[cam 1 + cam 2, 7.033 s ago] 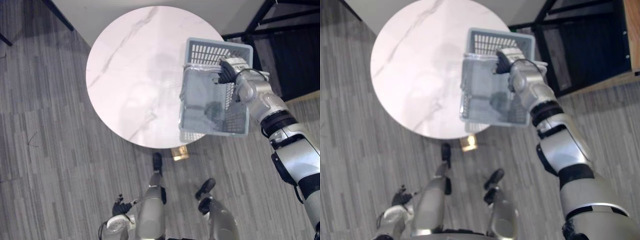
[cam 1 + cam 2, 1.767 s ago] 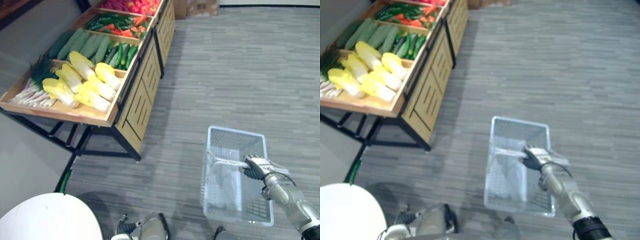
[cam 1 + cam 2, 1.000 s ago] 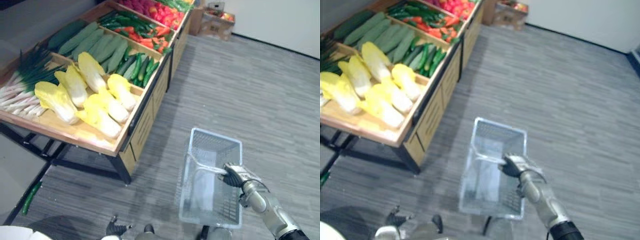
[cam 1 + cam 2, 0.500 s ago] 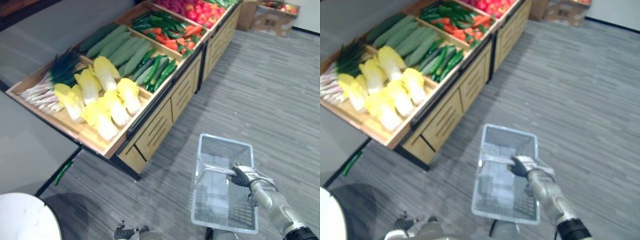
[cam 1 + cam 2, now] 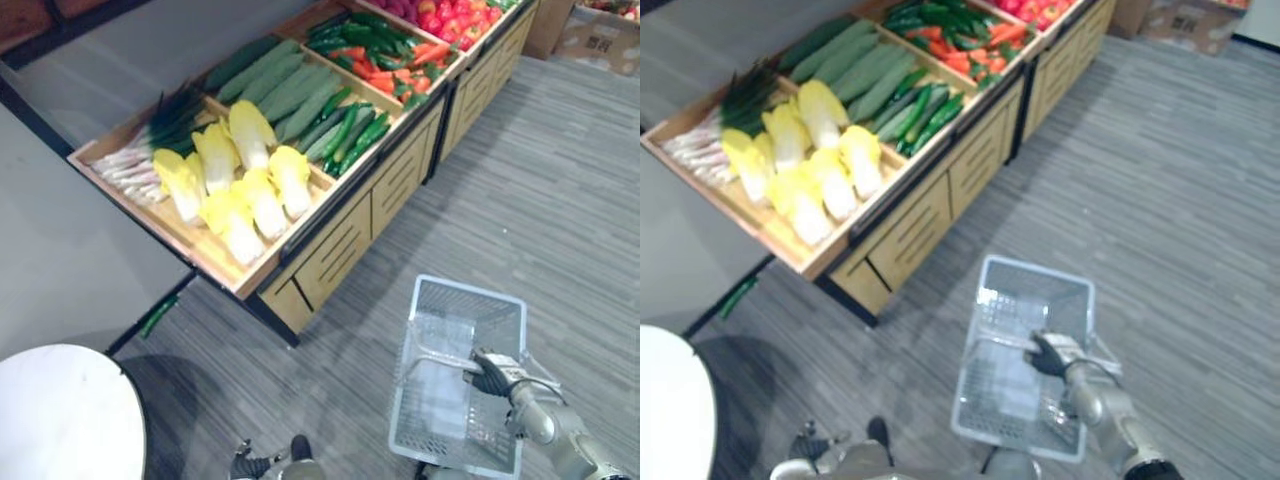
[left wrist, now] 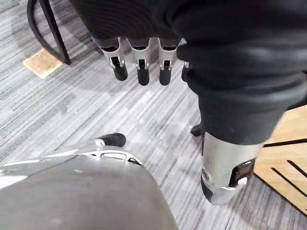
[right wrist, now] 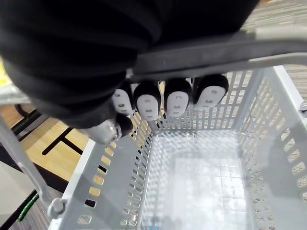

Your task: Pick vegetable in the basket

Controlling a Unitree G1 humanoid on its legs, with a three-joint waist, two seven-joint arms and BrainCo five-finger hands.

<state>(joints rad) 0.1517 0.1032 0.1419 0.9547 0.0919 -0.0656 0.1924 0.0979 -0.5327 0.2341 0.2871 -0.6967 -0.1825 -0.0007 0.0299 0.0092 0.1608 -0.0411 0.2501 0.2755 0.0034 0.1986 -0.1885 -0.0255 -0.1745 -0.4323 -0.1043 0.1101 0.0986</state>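
Basket [image 5: 466, 298], long axis pointing forward, hangs from curled right hand [image 5: 492, 372]; left hand [image 6: 139, 67] relaxed

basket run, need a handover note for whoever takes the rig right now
Right hand: shut on the handle of the basket, carrying it above the floor.
Left hand: open, holding nothing, hanging low at the side.
Basket is empty. The vegetables lie on the wooden stand ahead and to the left, with the yellow cabbages nearest.
Done: basket picked up and brought near the stand.
Left: pick a vegetable and put it in the basket.
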